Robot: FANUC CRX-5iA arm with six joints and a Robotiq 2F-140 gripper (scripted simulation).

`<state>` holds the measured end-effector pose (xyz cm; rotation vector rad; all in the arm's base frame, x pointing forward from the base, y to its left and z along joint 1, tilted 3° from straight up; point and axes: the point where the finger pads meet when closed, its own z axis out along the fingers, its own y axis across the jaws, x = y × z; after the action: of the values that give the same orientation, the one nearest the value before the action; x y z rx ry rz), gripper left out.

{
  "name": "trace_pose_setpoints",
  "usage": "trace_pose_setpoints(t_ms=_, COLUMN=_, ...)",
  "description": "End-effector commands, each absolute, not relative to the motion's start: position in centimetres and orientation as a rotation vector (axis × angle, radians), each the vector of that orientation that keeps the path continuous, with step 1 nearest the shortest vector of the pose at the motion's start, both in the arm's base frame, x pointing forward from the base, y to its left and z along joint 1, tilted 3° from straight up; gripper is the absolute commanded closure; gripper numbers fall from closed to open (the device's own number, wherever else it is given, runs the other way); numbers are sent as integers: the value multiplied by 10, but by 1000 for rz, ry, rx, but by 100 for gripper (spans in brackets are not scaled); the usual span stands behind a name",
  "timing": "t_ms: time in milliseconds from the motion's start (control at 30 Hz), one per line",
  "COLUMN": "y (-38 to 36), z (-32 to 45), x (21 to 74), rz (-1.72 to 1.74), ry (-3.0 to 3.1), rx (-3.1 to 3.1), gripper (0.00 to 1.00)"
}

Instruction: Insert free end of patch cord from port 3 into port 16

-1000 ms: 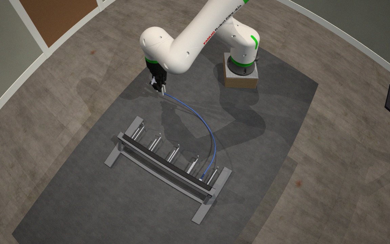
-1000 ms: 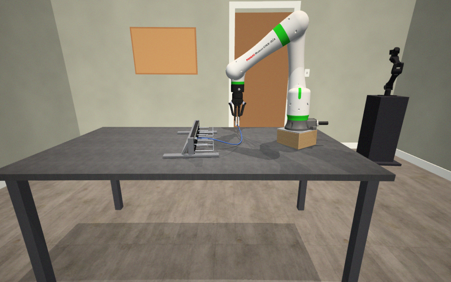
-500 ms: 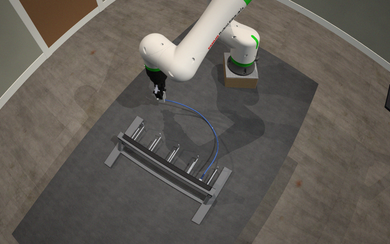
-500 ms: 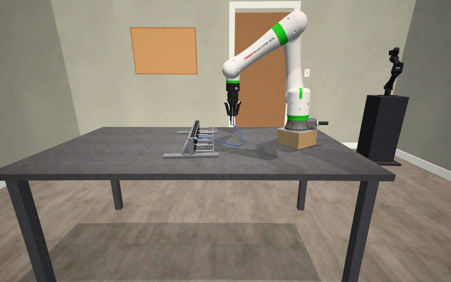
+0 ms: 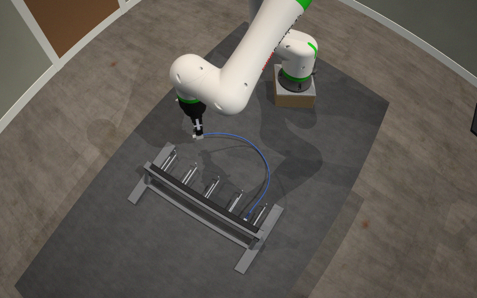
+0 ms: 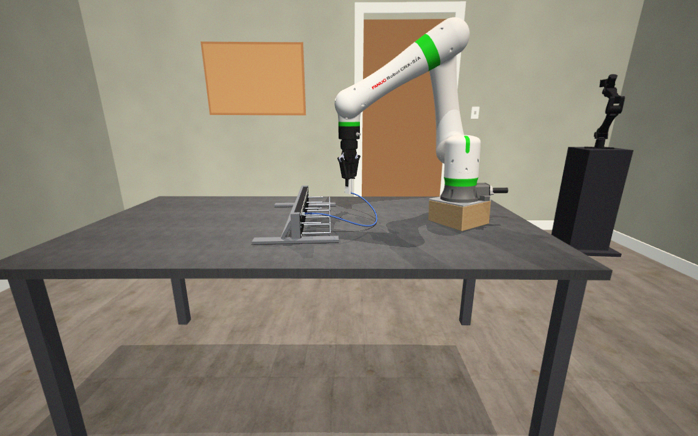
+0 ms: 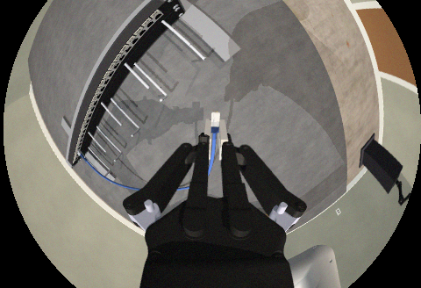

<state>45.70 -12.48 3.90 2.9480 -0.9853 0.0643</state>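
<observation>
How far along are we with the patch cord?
Done: the cord's free-end plug is gripped, and the blue cord runs to the rack at its other end.
In hand: the gripper holds that plug above the table, away from the ports.
Left: aligning it latch up, inserting it into port 16, latching, and settling the cord.

A blue cord (image 6: pixel 376 218) loops between the fingers (image 6: pixel 348 189) and the rack (image 6: pixel 296 223).
</observation>
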Motion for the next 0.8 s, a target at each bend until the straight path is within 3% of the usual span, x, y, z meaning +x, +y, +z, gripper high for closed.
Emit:
trace_pose_setpoints(t_ms=0, y=-113, z=42, x=469, rz=52, ry=-837, rx=2997, gripper=100)
trace_pose_setpoints(t_ms=767, y=-48, z=57, x=530, rz=32, ry=-14, rx=3102, gripper=100)
